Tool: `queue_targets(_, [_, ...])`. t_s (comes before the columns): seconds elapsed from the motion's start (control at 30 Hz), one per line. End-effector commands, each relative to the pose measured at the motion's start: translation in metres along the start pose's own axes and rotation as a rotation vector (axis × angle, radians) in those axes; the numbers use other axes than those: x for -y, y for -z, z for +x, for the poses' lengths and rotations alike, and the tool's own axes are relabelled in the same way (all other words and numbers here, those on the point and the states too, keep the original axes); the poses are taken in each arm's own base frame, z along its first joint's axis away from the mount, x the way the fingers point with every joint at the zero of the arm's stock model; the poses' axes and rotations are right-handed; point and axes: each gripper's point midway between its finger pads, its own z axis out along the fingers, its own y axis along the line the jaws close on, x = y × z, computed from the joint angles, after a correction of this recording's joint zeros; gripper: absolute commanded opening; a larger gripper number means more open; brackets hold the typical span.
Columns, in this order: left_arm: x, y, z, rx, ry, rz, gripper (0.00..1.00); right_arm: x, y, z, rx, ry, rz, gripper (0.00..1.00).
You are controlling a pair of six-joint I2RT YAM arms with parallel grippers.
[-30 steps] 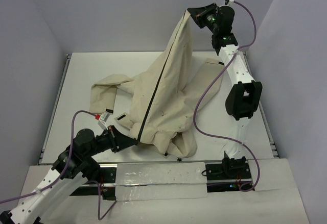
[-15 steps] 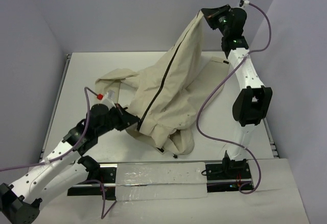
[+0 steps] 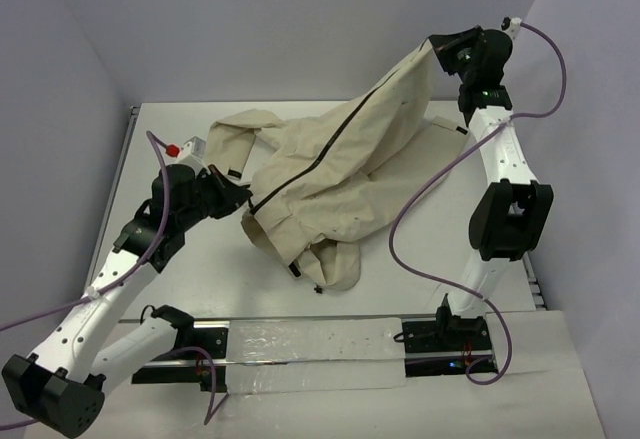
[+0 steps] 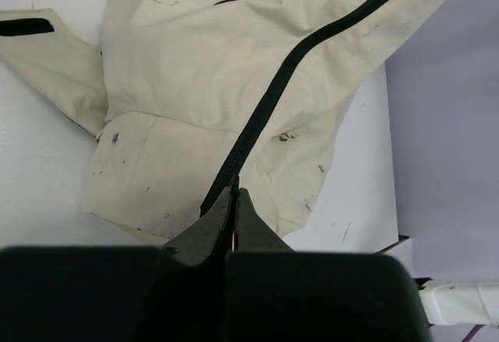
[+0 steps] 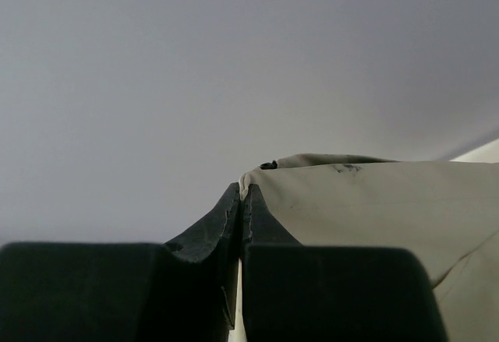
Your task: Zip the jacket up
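Top external view, from the left: the left gripper (image 3: 237, 199) is held well above the left half of the table (image 3: 220, 274). Its jaws are pressed together on the hem of the jacket (image 3: 340, 174), right at the lower end of the zipper (image 3: 320, 164). The left wrist view confirms it, with the left gripper (image 4: 234, 194) pinching the fabric where the dark zipper (image 4: 281, 85) starts.

The jacket spans the middle of the table. One sleeve (image 3: 225, 139) lies toward the far edge and a lower fold bunches toward the near edge. From there the cloth rises to the far right corner. There the right gripper (image 3: 437, 47), raised well above the table, is closed on the top corner of the jacket (image 5: 351, 194).

The fabric looks light, soft and limp, so it will sag and fold wherever it is not held. The best holds are probably the stiffer zipper ends, hem and collar, pulled apart to keep the zipper line taut. Where the slider is cannot be made out.
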Motion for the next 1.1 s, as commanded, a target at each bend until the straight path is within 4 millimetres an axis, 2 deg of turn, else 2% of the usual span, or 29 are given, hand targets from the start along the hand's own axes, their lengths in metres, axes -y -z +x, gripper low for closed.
queue_targets(0.0, [-0.004,0.012,0.001,0.015,-0.044,0.023,0.01,-0.033,0.026,-0.027,0.081,0.107,-0.043,0.08])
queue_targets(0.07, [0.002,0.015,0.002,0.012,-0.033,0.051,0.31,-0.027,0.03,-0.026,0.078,0.137,-0.011,0.29])
queue_targets(0.13, [0.005,0.018,-0.003,0.017,-0.029,0.048,0.72,-0.025,0.038,-0.025,0.072,0.171,0.035,0.58])
queue_targets(0.17, [0.006,0.02,-0.006,0.023,-0.031,0.041,0.76,-0.023,0.04,-0.028,0.088,0.184,0.058,0.65])
queue_targets(0.2, [0.01,0.026,-0.018,0.046,-0.037,0.012,0.93,-0.022,0.048,-0.029,0.104,0.236,0.11,0.93])
queue_targets(0.23, [0.013,0.031,-0.028,0.062,-0.045,-0.004,0.98,-0.02,0.053,-0.03,0.115,0.276,0.15,1.0])
queue_targets(0.27, [0.018,0.036,-0.037,0.079,-0.059,-0.014,0.98,-0.019,0.058,-0.031,0.11,0.308,0.169,1.0])
queue_targets(0.3, [0.031,0.047,-0.058,0.112,-0.098,-0.016,0.98,-0.017,0.065,-0.034,0.115,0.352,0.218,1.0])
queue_targets(0.37, [0.032,0.057,-0.075,0.141,-0.135,-0.079,0.99,-0.012,0.078,-0.034,0.093,0.417,0.29,1.0])
queue_targets(0.47, [0.048,0.07,-0.109,0.198,-0.191,-0.109,0.99,-0.003,0.098,-0.035,0.061,0.482,0.387,1.0])
queue_targets(0.53, [0.063,0.075,-0.129,0.235,-0.198,-0.101,0.99,-0.003,0.107,-0.026,0.016,0.53,0.407,1.0])
queue_targets(0.57, [0.071,0.077,-0.136,0.245,-0.201,-0.09,0.99,-0.003,0.117,-0.014,0.005,0.595,0.47,1.0])
queue_targets(0.67, [0.081,0.075,-0.143,0.257,-0.196,-0.06,0.99,0.014,0.142,0.007,-0.028,0.69,0.625,1.0])
queue_targets(0.77, [0.099,0.073,-0.139,0.259,-0.206,0.055,0.99,0.027,0.159,0.04,-0.111,0.778,0.63,1.0])
queue_targets(0.87, [0.111,0.075,-0.129,0.25,-0.217,0.159,0.99,0.03,0.164,0.058,-0.145,0.782,0.575,1.0])
queue_targets(1.07, [0.102,0.074,-0.12,0.227,-0.211,0.139,0.99,0.043,0.169,0.074,-0.181,0.769,0.561,1.0])
